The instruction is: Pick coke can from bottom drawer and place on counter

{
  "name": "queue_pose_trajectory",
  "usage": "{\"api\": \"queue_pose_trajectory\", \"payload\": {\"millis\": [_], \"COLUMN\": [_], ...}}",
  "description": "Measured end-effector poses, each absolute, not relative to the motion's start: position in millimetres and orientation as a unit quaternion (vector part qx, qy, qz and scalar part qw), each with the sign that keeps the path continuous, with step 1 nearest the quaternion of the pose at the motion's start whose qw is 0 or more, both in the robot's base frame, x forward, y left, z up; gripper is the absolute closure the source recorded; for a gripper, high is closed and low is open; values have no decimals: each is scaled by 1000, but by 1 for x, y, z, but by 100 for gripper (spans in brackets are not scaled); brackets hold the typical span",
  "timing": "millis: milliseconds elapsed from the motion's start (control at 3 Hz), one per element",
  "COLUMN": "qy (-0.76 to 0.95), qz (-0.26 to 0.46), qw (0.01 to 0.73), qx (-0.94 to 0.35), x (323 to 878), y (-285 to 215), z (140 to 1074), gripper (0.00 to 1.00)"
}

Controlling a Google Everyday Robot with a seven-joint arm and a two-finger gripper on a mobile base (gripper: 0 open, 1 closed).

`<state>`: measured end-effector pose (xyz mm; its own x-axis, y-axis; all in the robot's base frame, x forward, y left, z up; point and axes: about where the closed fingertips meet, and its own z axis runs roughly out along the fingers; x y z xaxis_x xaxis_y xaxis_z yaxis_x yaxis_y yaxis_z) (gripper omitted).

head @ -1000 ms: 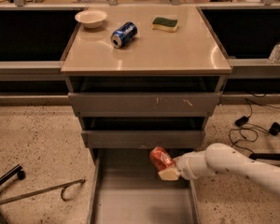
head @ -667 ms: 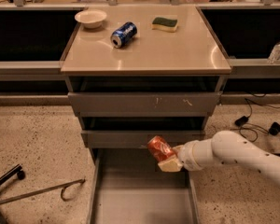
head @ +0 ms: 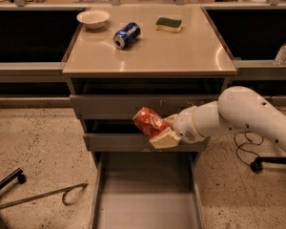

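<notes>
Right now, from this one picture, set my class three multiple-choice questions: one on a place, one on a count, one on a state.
1. Where is the coke can?
A. held in the gripper, in front of the upper drawers
B. lying in the bottom drawer
C. standing on the counter

2. How many things lie on the counter?
A. two
B. three
C. four

3. What state is the bottom drawer in?
A. shut
B. pulled out
C. taken off the cabinet

Answers:
1 A: the gripper is shut on the can in mid-air.
2 B: a bowl, a blue soda can and a sponge.
3 B: its grey floor shows in front of the cabinet.
</notes>
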<state>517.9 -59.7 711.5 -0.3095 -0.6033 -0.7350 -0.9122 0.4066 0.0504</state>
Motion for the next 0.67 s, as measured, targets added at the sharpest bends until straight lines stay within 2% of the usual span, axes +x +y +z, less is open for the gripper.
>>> {"api": "queue_pose_trajectory", "payload": {"millis": [667], "qy": [767], "qz": [215], "qw": [339], "qx": [-500], "x": [528], "y": [-61], "z": [748], "gripper": [100]}}
